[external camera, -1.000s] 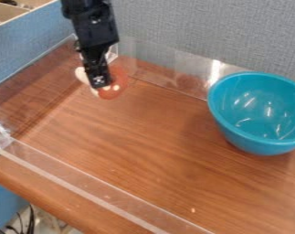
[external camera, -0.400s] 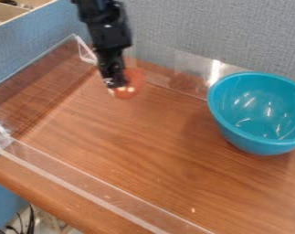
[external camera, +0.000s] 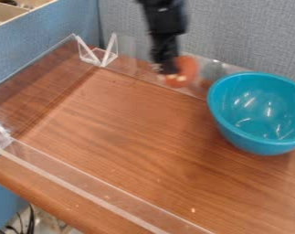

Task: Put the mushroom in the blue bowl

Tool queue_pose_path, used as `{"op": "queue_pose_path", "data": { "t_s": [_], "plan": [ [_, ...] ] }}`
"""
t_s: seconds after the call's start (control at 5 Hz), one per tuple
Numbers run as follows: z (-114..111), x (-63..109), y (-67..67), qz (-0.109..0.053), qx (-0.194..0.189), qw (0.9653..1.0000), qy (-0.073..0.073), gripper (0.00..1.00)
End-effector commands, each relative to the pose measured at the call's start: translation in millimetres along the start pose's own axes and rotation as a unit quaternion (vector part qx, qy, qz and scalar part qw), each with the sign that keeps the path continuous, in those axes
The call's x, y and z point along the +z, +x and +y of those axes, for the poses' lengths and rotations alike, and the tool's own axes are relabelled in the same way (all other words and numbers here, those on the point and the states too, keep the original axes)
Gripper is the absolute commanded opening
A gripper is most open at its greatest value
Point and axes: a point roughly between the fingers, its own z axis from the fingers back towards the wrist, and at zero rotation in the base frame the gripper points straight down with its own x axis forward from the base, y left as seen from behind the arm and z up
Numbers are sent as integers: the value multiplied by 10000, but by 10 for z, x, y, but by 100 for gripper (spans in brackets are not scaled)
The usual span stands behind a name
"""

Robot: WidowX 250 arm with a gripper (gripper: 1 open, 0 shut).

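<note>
One blue bowl (external camera: 257,111) sits right beside the seemingly mushroom-holding tool (external camera: 174,69).

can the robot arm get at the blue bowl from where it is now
Probably yes: the gripper is up near the blue bowl's left side in the picture, and nothing visible stands between them.

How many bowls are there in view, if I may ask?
1: the blue bowl, on the wooden surface at the right edge of the picture. Nothing suggests another is hidden.
</note>
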Motion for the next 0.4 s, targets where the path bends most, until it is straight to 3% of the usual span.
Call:
{"op": "queue_pose_path", "data": {
  "t_s": [0.0, 0.2],
  "plan": [
    [305, 64, 304, -226, -711, 9971, 166, 0],
    [498, -83, 501, -365, -1281, 9911, 24, 0]
  ]
}}
